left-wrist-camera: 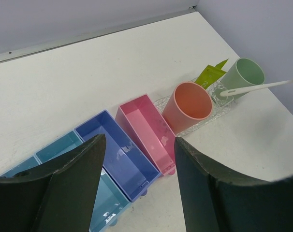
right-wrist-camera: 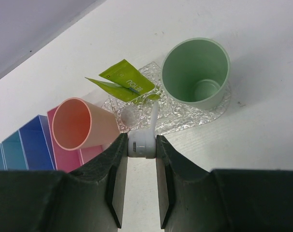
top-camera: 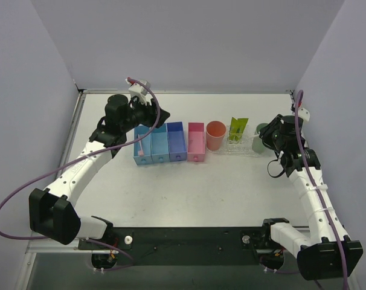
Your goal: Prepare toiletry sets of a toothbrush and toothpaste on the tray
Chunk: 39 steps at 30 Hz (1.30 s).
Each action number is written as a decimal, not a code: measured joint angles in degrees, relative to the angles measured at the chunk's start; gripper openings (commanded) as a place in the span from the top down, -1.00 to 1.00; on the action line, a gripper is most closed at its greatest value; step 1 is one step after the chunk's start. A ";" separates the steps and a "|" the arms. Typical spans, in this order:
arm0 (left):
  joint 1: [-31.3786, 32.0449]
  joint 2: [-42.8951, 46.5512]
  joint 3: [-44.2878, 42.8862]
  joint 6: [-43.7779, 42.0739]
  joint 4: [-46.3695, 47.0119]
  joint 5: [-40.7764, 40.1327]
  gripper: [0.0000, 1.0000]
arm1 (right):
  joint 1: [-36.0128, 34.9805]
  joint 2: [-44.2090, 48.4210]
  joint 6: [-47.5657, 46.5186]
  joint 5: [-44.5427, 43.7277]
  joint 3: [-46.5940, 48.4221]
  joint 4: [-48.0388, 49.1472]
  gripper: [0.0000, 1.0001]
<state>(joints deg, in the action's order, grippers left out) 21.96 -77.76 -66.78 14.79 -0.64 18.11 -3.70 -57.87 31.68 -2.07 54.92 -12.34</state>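
Note:
My right gripper (right-wrist-camera: 140,142) is shut on the thick white end of a toothbrush (right-wrist-camera: 152,113). Its thin shaft reaches forward over the clear bumpy tray (right-wrist-camera: 185,116). From the left wrist view the same toothbrush (left-wrist-camera: 255,88) crosses in front of the green cup (left-wrist-camera: 244,75). Two lime-yellow toothpaste tubes (right-wrist-camera: 126,79) stand leaning on the tray between the orange cup (right-wrist-camera: 79,129) and the green cup (right-wrist-camera: 196,72). My left gripper (left-wrist-camera: 139,140) hangs open and empty above the bins. A second toothbrush (top-camera: 140,148) lies in the leftmost light blue bin.
Three blue bins (top-camera: 160,144) and a pink box (top-camera: 196,142) stand in a row left of the tray (top-camera: 246,151). The orange cup (top-camera: 215,135) sits at the tray's left end. Grey walls close the table at the back and sides.

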 measured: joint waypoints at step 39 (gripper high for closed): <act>-1.66 -2.03 -1.46 0.02 0.28 0.22 -0.37 | 0.02 -11.47 1.77 3.41 -7.06 13.49 1.00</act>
<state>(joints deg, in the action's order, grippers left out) 20.29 -79.79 -68.25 14.81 -0.36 18.33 -3.68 -69.34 33.45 1.34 47.86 1.15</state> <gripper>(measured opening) 0.685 0.215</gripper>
